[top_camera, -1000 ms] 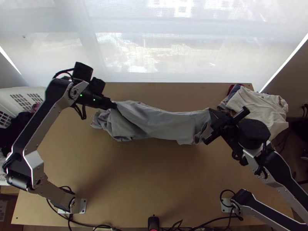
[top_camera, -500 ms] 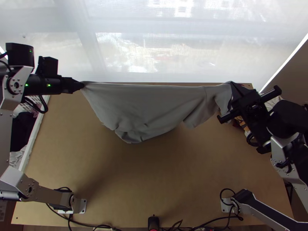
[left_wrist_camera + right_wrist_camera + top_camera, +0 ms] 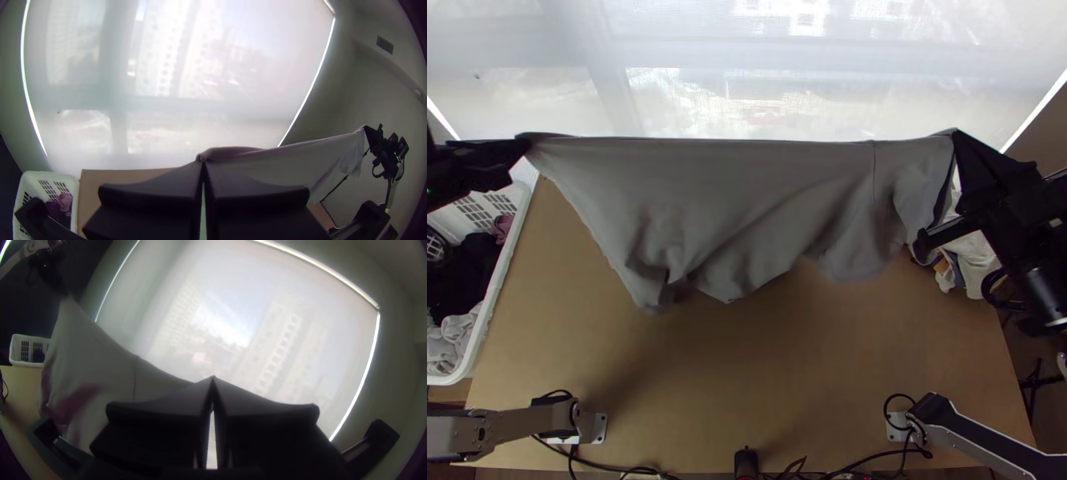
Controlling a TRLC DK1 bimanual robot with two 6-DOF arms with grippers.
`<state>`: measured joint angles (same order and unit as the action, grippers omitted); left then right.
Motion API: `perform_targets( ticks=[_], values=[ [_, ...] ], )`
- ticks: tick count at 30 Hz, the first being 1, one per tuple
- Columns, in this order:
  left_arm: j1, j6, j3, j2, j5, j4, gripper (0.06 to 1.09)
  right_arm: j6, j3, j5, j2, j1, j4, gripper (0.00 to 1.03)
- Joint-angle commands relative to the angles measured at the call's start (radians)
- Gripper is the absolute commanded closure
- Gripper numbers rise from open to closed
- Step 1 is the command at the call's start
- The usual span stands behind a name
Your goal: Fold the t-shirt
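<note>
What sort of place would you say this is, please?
Probably a robot test station in a room: the left arm and right arm are mounted at a wooden table, a grey t-shirt hangs stretched between them, and a basket of clothes sits beside the table.

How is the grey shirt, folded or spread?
Spread, though creased: the shirt hangs stretched between the left hand and right hand.

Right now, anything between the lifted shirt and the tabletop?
Nothing visible under the grey t-shirt, stretched between left gripper and right gripper over the table. Closest: cloth pile at the table's far right; can't tell if it reaches under the shirt's end.
</note>
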<state>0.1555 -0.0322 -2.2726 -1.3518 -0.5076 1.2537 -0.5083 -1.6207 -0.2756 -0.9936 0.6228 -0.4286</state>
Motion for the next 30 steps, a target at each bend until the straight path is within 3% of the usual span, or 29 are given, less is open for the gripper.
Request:
perform_targets(
  ticks=[1,9,14,22,30],
  values=[
    [0.174,-0.002,-0.018,0.138,0.026,-0.082,1.05,-0.012,-0.137,-0.01,-0.002,0.086,-0.012,1.0],
    [0.431,-0.035,-0.016,0.258,0.038,-0.26,1.05,-0.029,-0.308,-0.011,-0.023,0.146,-0.018,1.0],
    [0.475,-0.057,-0.013,0.307,0.038,-0.329,1.05,-0.024,-0.418,-0.01,-0.025,0.157,-0.045,1.0],
    [0.446,-0.08,-0.007,0.379,0.018,-0.274,1.05,0.088,-0.525,-0.013,0.023,0.147,-0.252,1.0],
    [0.434,-0.003,0.071,0.468,-0.105,-0.111,1.05,0.24,-0.513,-0.001,0.096,0.095,-0.487,1.0]
  ],
)
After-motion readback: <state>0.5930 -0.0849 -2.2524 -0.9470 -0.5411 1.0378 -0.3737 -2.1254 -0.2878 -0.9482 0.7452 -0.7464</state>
